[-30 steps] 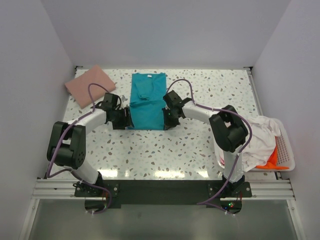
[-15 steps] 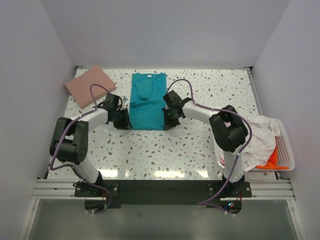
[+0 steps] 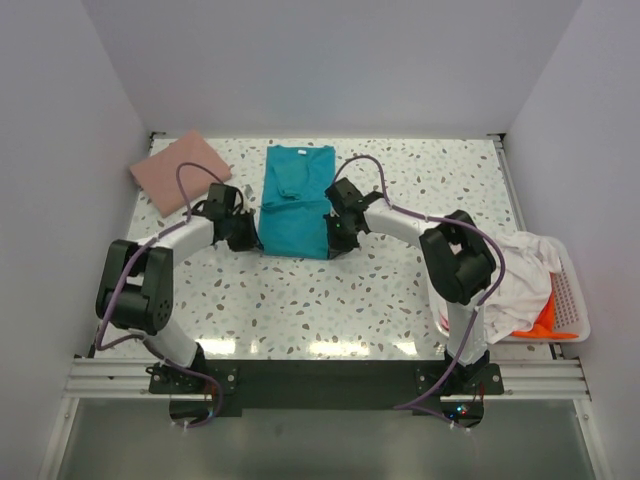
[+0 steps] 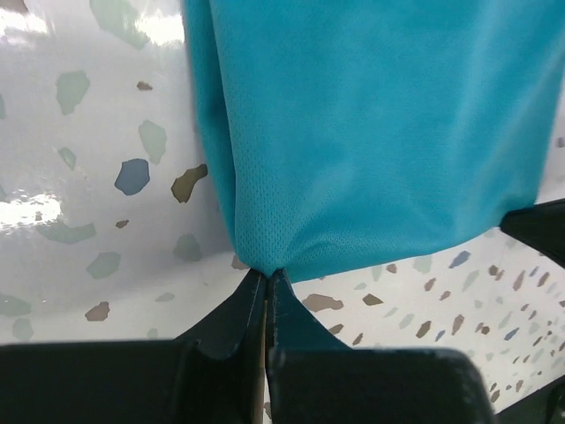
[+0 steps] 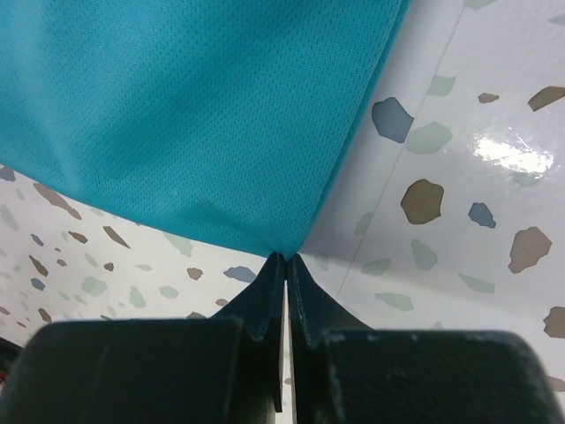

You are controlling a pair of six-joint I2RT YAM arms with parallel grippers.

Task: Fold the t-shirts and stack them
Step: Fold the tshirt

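Left gripper (image 4: 267, 274) clamps tight on the near left corner of the teal t-shirt (image 3: 296, 200), right gripper (image 5: 284, 258) pinches its near right corner, shirt spread mid-back on the table (image 3: 400, 290).

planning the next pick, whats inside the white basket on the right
A white shirt heaped over the basket rim, an orange shirt peeking out beneath it. Anything deeper is covered.

speckled terrazzo table (image 3: 330, 300) bearing a teal cloth t-shirt (image 3: 296, 200) at its middle, folded dusty pink t-shirt (image 3: 180, 170) left of it in the far corner, white slotted plastic basket (image 3: 573, 298) beside the right edge, white t-shirt (image 3: 520, 270) inside over an orange t-shirt (image 3: 548, 322)
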